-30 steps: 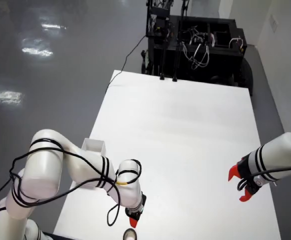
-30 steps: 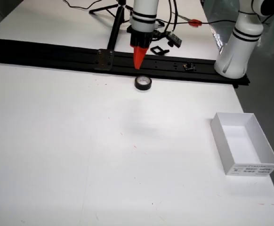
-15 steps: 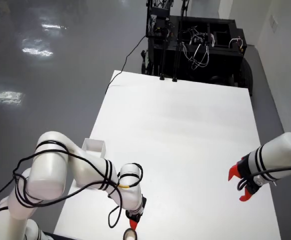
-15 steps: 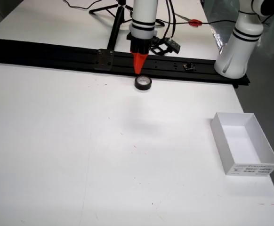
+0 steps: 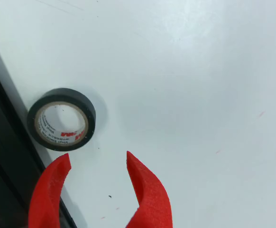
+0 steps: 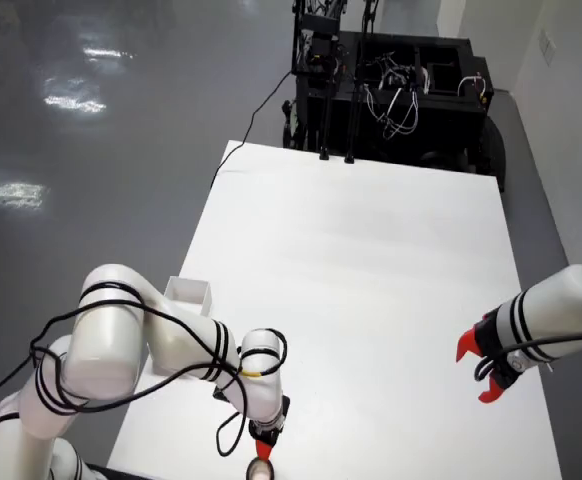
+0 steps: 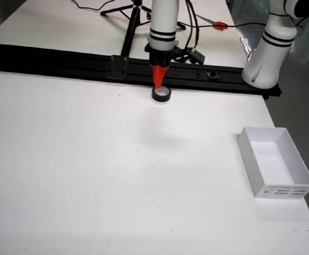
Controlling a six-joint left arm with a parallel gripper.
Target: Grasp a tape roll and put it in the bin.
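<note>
- Glossy black tape roll [image 5: 61, 119] with a printed paper-like core.
- Smooth white counter [image 5: 190, 85], faintly sheened.
- Matt, grainy red fingers [image 5: 150, 190] on the tool [image 5: 98, 164].
- White cardboard-like bin [image 7: 274, 161].

A red "3M" logo stands on the inner cardboard core of the black electrical tape roll [image 5: 62, 119] (small print beside it is unreadable).
</note>
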